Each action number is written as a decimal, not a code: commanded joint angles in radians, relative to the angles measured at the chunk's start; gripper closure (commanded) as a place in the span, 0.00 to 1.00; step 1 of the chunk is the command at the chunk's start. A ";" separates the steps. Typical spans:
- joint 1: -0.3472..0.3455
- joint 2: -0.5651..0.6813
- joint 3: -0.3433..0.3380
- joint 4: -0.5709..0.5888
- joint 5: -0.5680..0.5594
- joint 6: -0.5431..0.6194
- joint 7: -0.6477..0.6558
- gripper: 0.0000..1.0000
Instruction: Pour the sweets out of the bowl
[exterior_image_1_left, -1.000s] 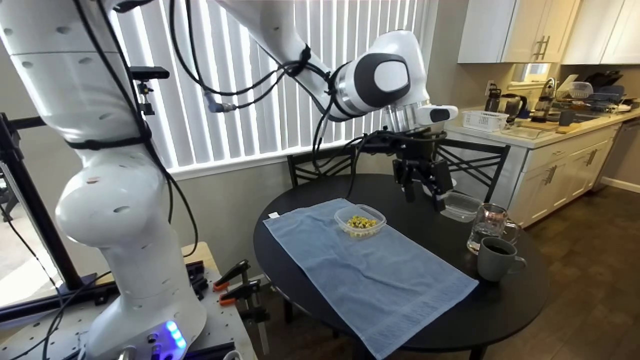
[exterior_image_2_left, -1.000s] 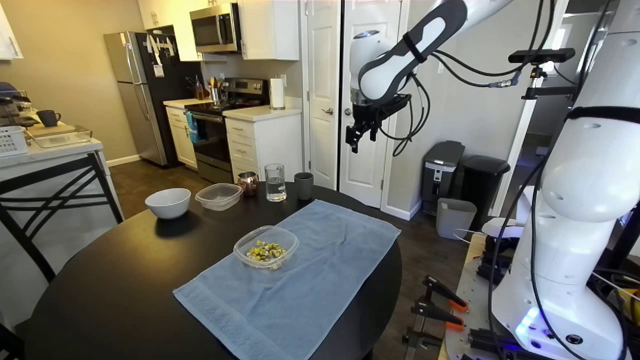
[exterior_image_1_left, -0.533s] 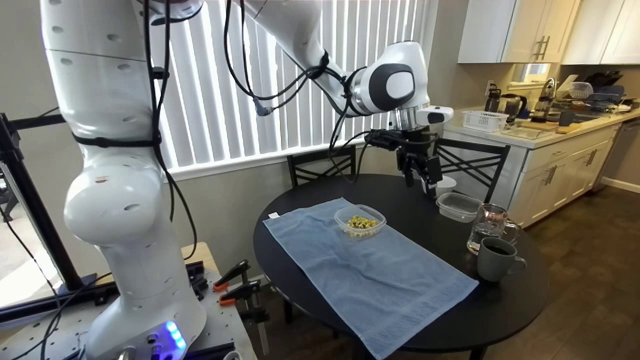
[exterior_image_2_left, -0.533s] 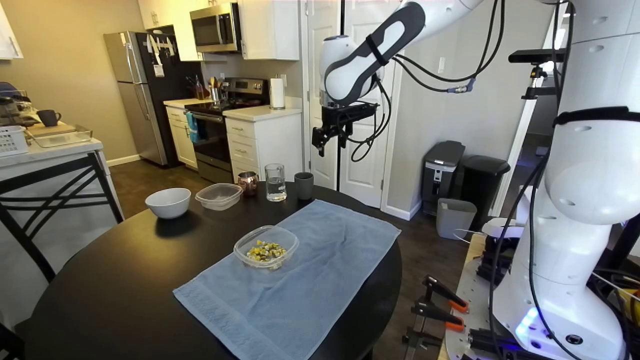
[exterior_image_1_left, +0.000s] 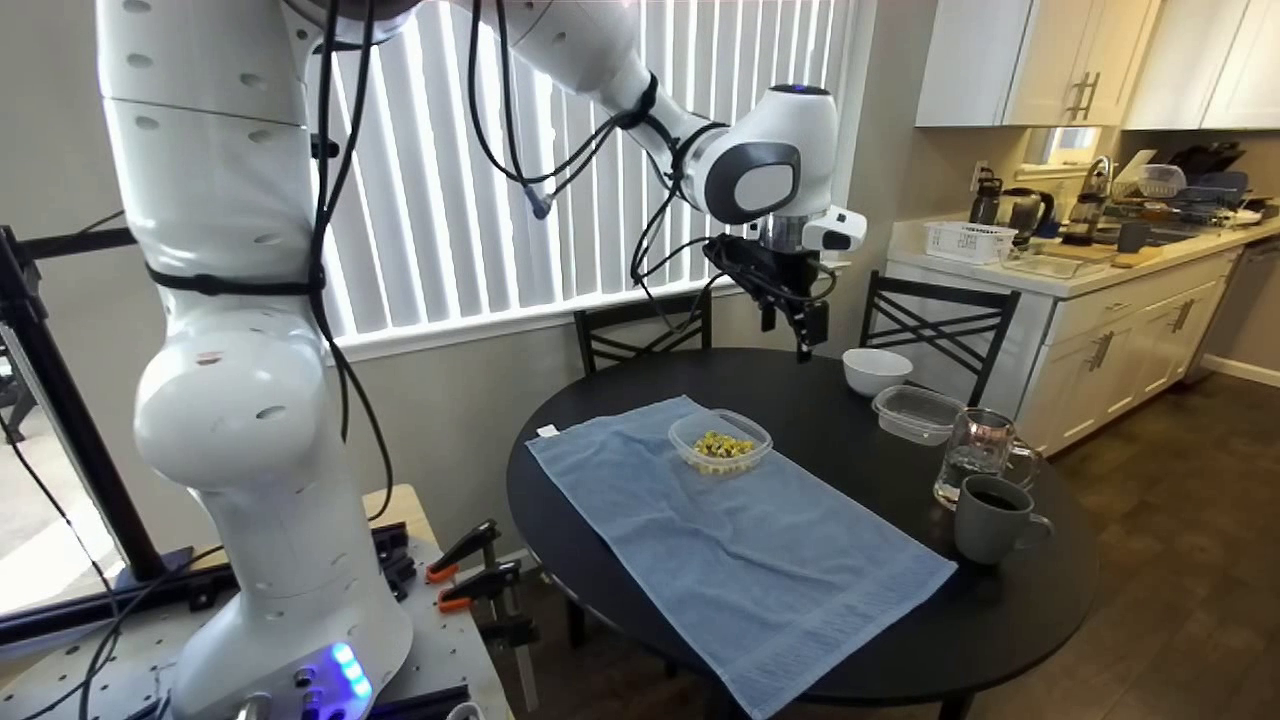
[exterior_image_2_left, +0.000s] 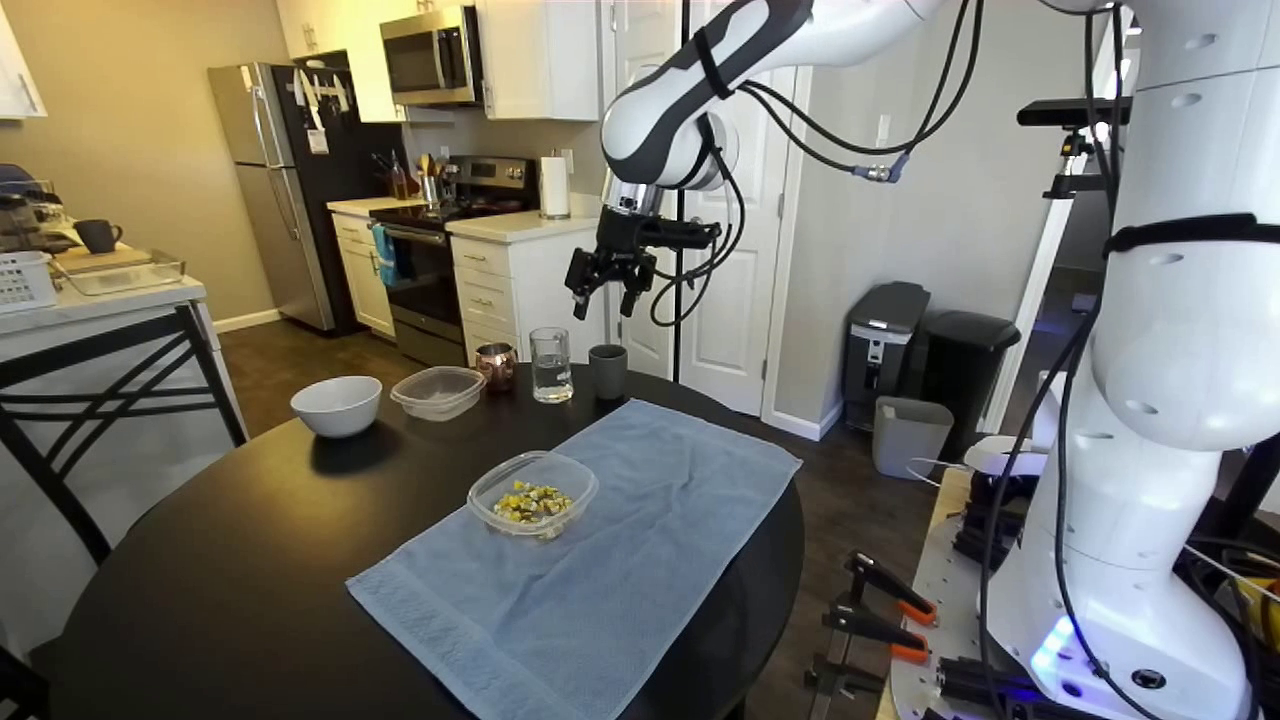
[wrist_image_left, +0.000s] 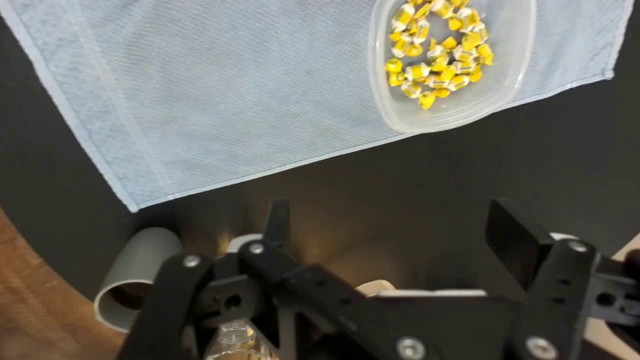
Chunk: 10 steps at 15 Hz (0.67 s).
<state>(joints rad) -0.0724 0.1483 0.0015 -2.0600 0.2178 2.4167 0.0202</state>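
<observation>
The bowl (exterior_image_1_left: 683, 440) is clear, shallow and upright on the blue towel, near the towel's edge. It shows in both exterior views (exterior_image_2_left: 576, 502) and at the top of the wrist view (wrist_image_left: 511, 60). The sweets (exterior_image_1_left: 724, 446), small yellow and white pieces, lie inside it; they also show in the other views (exterior_image_2_left: 532, 502) (wrist_image_left: 465, 55). My gripper (exterior_image_1_left: 787, 340) is high above the table, apart from the bowl. It hangs tilted in an exterior view (exterior_image_2_left: 604, 308). In the wrist view its fingers (wrist_image_left: 390, 215) are wide apart with nothing between them.
The blue towel (exterior_image_1_left: 780, 540) lies on the round black table (exterior_image_2_left: 250, 570). Along the table's far side stand a white bowl (exterior_image_2_left: 337, 407), another clear container (exterior_image_2_left: 438, 393), a copper mug (exterior_image_2_left: 497, 367), a glass with clear liquid (exterior_image_2_left: 551, 366) and a grey mug (exterior_image_2_left: 608, 372). Chairs stand around.
My gripper has moved left in both exterior views and its wrist has turned. It no longer covers the white bowl. The bowl and sweets have not moved.
</observation>
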 joint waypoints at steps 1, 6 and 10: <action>0.009 -0.001 -0.002 -0.003 0.023 -0.005 -0.038 0.00; 0.010 -0.010 0.006 -0.024 0.037 -0.005 -0.077 0.00; 0.010 -0.010 0.006 -0.024 0.037 -0.005 -0.078 0.00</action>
<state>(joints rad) -0.0720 0.1381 0.0173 -2.0851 0.2542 2.4145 -0.0574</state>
